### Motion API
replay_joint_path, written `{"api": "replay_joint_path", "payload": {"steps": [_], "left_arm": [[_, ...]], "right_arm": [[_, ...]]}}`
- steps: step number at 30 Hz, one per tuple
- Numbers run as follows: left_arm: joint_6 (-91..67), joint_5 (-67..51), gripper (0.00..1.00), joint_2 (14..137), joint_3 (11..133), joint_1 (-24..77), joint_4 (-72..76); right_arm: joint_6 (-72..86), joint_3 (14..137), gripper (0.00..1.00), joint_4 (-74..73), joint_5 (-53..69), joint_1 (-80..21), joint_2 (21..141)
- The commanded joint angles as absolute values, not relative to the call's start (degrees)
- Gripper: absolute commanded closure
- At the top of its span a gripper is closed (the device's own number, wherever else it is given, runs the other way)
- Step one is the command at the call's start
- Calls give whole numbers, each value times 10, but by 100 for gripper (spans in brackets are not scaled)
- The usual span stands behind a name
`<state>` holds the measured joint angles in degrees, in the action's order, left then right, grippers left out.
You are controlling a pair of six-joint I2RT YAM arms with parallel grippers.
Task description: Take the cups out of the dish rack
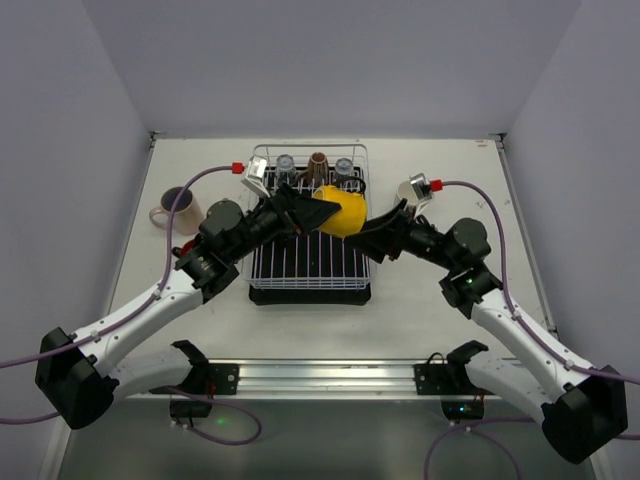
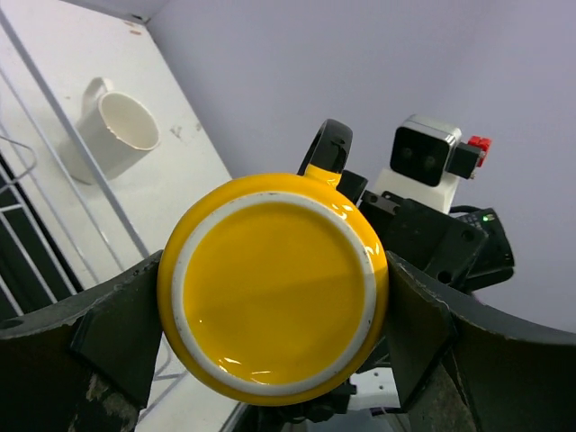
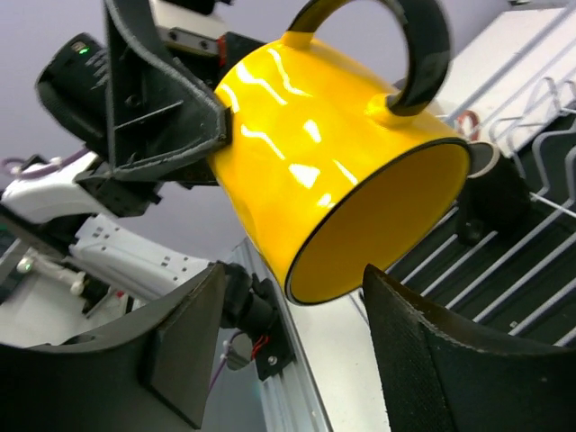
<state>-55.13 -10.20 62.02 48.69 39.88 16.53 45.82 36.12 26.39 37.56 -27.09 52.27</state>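
Yellow mug [image 1: 342,212] hanging sideways over the dish rack [image 1: 310,272]
Left tool [image 1: 314,212] is clamping its base end; right tool [image 1: 380,232] is hovering spread wide just beside its rim.

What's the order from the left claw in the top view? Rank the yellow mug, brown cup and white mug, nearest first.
1. Yellow mug: gripped in the left claw, over the rack.
2. Brown cup: in the rack's back row.
3. White mug: on the table, just right of the rack.
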Motion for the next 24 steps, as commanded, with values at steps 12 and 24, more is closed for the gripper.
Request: {"api": "replay_joint_path", "payload": {"steps": [12, 24], "left_arm": [[-687, -156, 93, 597, 438, 397, 397], [-556, -166, 1, 541, 475, 397, 240]], "right_arm": [[535, 391, 65, 526, 396, -332, 576], [601, 333, 100, 616, 337, -335, 532]]}}
